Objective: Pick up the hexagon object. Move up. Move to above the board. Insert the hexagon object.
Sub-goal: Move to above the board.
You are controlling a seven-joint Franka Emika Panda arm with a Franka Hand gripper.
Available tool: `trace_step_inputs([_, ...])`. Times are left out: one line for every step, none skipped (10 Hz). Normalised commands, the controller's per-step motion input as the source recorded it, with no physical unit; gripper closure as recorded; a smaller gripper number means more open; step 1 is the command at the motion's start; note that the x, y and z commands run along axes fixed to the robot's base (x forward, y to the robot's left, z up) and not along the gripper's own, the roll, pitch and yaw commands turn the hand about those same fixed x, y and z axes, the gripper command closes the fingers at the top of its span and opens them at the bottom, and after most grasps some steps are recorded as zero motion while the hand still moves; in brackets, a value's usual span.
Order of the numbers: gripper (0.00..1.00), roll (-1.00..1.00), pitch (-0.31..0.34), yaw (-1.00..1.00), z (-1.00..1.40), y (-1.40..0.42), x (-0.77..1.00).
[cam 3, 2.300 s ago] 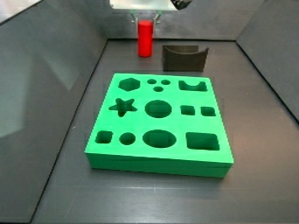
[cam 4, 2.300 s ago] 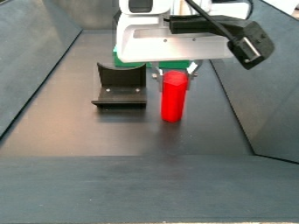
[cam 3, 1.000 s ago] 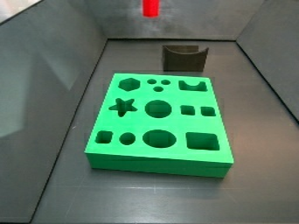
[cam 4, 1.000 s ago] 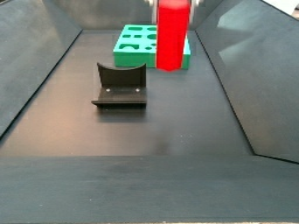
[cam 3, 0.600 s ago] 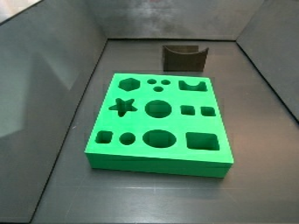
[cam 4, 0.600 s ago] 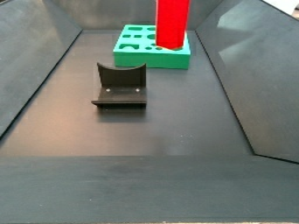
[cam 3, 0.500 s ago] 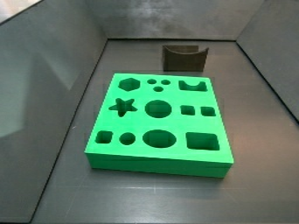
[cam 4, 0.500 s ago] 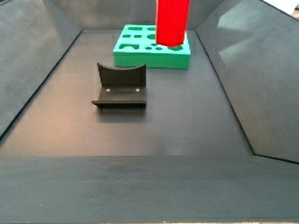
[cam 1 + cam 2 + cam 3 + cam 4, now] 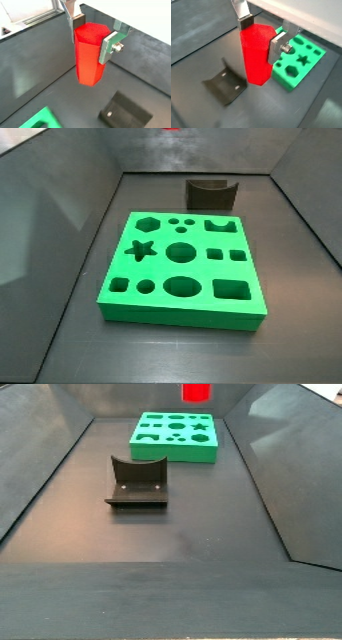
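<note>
Gleaming red hexagon object (image 9: 89, 55), upright, clamped in gripper (image 9: 91, 33) above floor.

Both side views face the board (image 9: 183, 268) from opposite ends.

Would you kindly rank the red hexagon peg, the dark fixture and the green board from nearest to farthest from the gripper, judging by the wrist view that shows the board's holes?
1. Hexagon object: clamped in the gripper.
2. Fixture: on the floor below, beside the peg's lower end.
3. Board: on the floor on the peg's other side; too close to the fixture to rank firmly.

Gripper (image 9: 92, 35): flat silver finger plates (image 9: 278, 46) with dark pads (a bolt on one plate).
</note>
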Motion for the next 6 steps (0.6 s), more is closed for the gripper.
trace_step_inputs([1.00, -0.01, 0.008, 0.00, 0.19, -1.00, -0.08])
trace_step_inputs([1.00, -0.01, 0.008, 0.01, 0.19, -1.00, -0.08])
trace_step_inputs([1.00, -0.02, 0.011, 0.01, 0.19, -1.00, -0.08])
trace_step_inputs([1.00, 0.00, 0.018, 0.01, 0.20, -1.00, -0.08])
trace_step_inputs([1.00, -0.01, 0.031, 0.00, 0.21, -1.00, -0.07])
trace_step_inputs([1.00, -0.01, 0.044, 0.00, 0.22, -1.00, -0.06])
